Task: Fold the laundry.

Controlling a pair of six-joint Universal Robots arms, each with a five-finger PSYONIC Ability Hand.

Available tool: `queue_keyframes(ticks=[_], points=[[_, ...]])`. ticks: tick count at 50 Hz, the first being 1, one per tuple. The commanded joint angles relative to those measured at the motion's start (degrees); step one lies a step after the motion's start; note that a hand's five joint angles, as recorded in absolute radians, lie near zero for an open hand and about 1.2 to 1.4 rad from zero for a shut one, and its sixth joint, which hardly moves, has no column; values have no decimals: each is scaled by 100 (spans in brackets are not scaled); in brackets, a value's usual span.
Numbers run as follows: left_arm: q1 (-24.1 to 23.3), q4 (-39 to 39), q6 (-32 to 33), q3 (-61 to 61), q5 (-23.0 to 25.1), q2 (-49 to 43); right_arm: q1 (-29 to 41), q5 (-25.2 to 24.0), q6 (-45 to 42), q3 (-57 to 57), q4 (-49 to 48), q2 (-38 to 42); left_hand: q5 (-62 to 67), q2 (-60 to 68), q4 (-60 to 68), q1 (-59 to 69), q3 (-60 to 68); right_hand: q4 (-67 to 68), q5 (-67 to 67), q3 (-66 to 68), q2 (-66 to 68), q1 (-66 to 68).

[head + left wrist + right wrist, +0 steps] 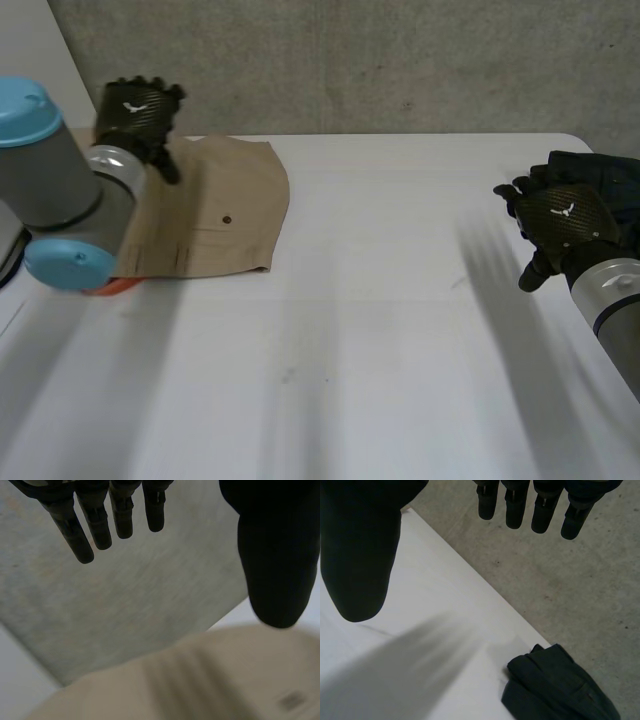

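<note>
A folded tan garment (222,215) lies at the table's far left; it has a small dark button. My left hand (138,112) hangs above its far left part, fingers (90,525) straight and thumb apart, holding nothing; the tan cloth (200,685) lies below the palm. My right hand (562,222) hovers over the table's right side, fingers (520,510) straight and empty. A dark folded garment (555,685) lies at the table's right edge, just beyond that hand.
The white table (380,330) stretches wide between the two garments. Something orange (108,288) peeks out under the tan garment's near left corner, by my left arm (60,200). A grey wall stands beyond the far edge.
</note>
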Motion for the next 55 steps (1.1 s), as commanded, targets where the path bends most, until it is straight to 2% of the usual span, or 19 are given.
queue_keyframes(ticks=[1,5,7,10,11,15,16,19,26,31,34,40,43,49,50,54,55], points=[[899,498,2068,1260,552,-1762,2,7,-8,20,9,133,-30,-133,-90,-29,-142,-236,-282,-215,-222,-268],[1049,956,2395,1965,534,-2617,2,16,-8,64,9,142,255,151,195,255,142,-236,-282,-215,-222,-268],[1085,1045,2439,2124,543,-2846,2,7,-17,91,9,142,1008,904,948,1008,895,-236,-282,-215,-222,-268],[1041,1115,2431,2213,534,-2952,-7,7,-8,99,9,142,6176,6072,6116,6176,6063,-236,-282,-215,-222,-268],[1006,1115,2413,2186,526,-2935,-7,7,-17,99,17,142,6624,6521,6564,6625,6512,-236,-282,-215,-222,-268],[708,1142,2229,1958,394,-2374,-33,7,-17,117,9,151,6629,6525,6569,6629,6516,-236,-282,-215,-222,-268],[498,1168,2028,1775,289,-1963,-33,7,-26,117,9,142,6629,6525,6569,6629,6516,-236,-282,-215,-222,-268],[251,1255,1623,1449,174,-1337,-33,7,-35,108,9,142,6629,6525,6569,6629,6516,-236,-282,-215,-222,-268],[-636,1116,50,912,104,210,-25,-2,-26,117,9,142,6629,6525,6569,6629,6516,-236,-282,-215,-222,-268],[-1532,326,-924,815,-19,800,-60,-2,-17,108,9,133,6629,6525,6569,6629,6516,-236,-282,-215,-222,-268],[-1867,105,-1365,815,-247,827,-69,7,0,108,9,125,6629,6525,6569,6629,6516,-236,-282,-215,-222,-268],[-2456,-150,-2350,640,-1082,670,-77,25,9,82,18,107,6629,6525,6569,6629,6516,-236,-282,-215,-222,-268],[-2772,-413,-2596,429,-1241,206,-77,42,9,47,18,98,6629,6525,6569,6629,6516,-236,-282,-215,-222,-268],[-3230,-1116,-2878,235,-1241,-543,-200,42,9,3,52,89,6629,6525,6569,6629,6516,-236,-282,-215,-222,-268],[-3274,-1378,-2983,130,-1198,-605,-235,42,9,3,61,89,6348,6245,6288,6349,6235,-236,-282,-215,-222,-268],[-3301,-1714,-3080,-116,-1179,-448,-262,60,9,-6,70,89,1430,1327,1370,1431,1318,-236,-282,-215,-222,-268],[-3301,-1767,-3072,-134,-1180,-369,-262,60,9,-6,79,89,1067,964,1007,1068,954,-236,-282,-215,-222,-268]])
